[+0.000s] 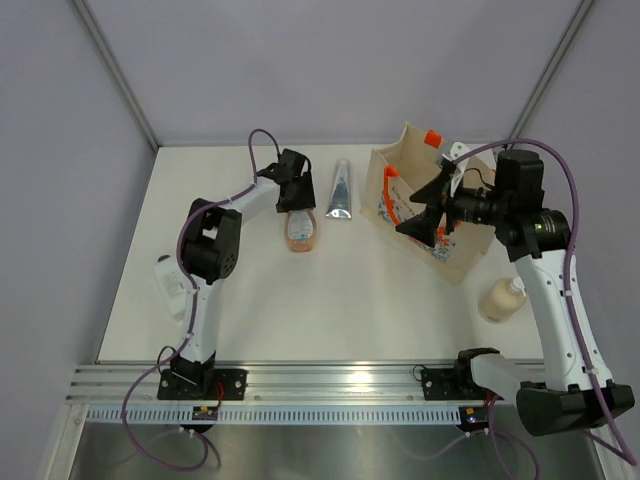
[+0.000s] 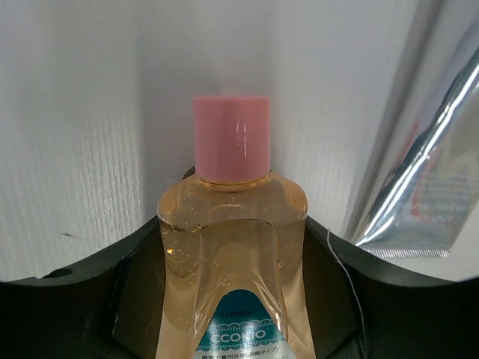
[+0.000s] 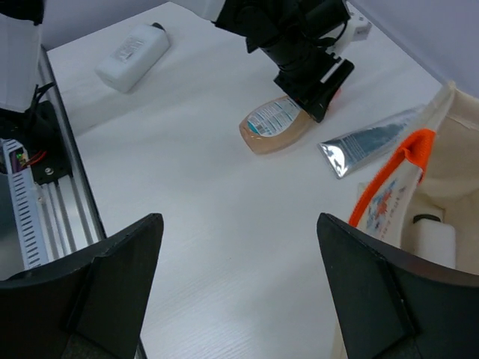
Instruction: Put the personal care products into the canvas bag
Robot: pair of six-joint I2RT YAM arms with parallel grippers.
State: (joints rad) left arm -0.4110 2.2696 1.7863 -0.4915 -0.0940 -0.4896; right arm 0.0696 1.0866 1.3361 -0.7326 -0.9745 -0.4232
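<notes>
Beige canvas bag with bright orange handles (image 1: 378, 195): stands upright on the white table (image 1: 350, 300), right of centre toward the far side, with its mouth open to the top.
Bag contents: a white container with a dark top (image 3: 432, 238) shows just inside the mouth in the right wrist view; anything deeper is hidden.
Clear peach-pink bottle with a pink cap (image 1: 300, 232): lies flat on the table, left of the canvas bag and well apart from it, with its cap toward the far edge.
Black two-finger left gripper (image 1: 294, 200): is down over the bottle's cap end, closed on it with one finger against each shoulder. In the left wrist view the pink cap sticks out past the fingertips.
Silver tube (image 1: 340, 190): lies just to the right of the gripped bottle, between it and the bag, touching neither.
Right gripper (image 1: 420, 225): hangs over the bag's near-left side, jaws spread wide with nothing between them. An orange handle (image 3: 389, 172) sits just to their right in its own view.
White bottle with a dark cap (image 1: 170, 280): lies near the table's left edge, partly behind the left arm.
Cream pump bottle (image 1: 502, 298): sits on the table off the bag's near-right corner, close beside the right arm; upright or lying cannot be told.
</notes>
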